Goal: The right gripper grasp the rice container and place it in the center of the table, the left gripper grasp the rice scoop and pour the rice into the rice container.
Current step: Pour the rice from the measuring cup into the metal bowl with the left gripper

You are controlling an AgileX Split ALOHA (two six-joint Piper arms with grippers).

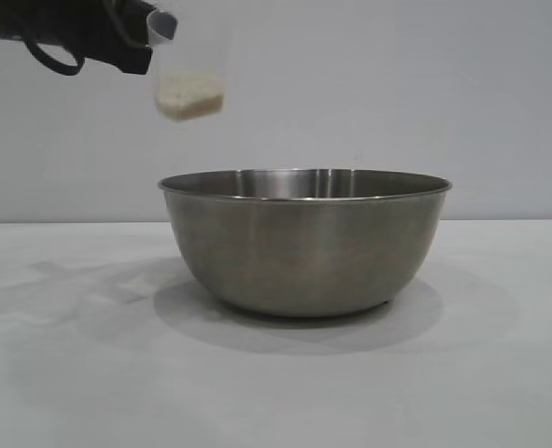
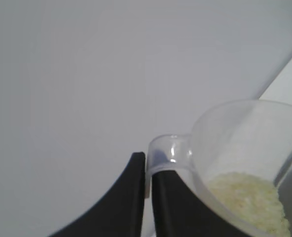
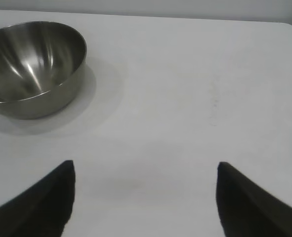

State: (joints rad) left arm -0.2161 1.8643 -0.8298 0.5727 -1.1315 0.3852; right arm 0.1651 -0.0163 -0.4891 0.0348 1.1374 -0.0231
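Observation:
The rice container, a large steel bowl, stands in the middle of the white table; it also shows far off in the right wrist view as the rice container. High at the exterior view's upper left, my left gripper is shut on the loop handle of the clear rice scoop, held in the air above the left part of the bowl's rim. Off-white rice lies in the scoop's bottom. The left wrist view shows the left gripper pinching the handle, with rice in the rice scoop. My right gripper hangs open over bare table, away from the bowl.
The table's far edge and a rounded corner show in the right wrist view. A plain pale wall stands behind the table.

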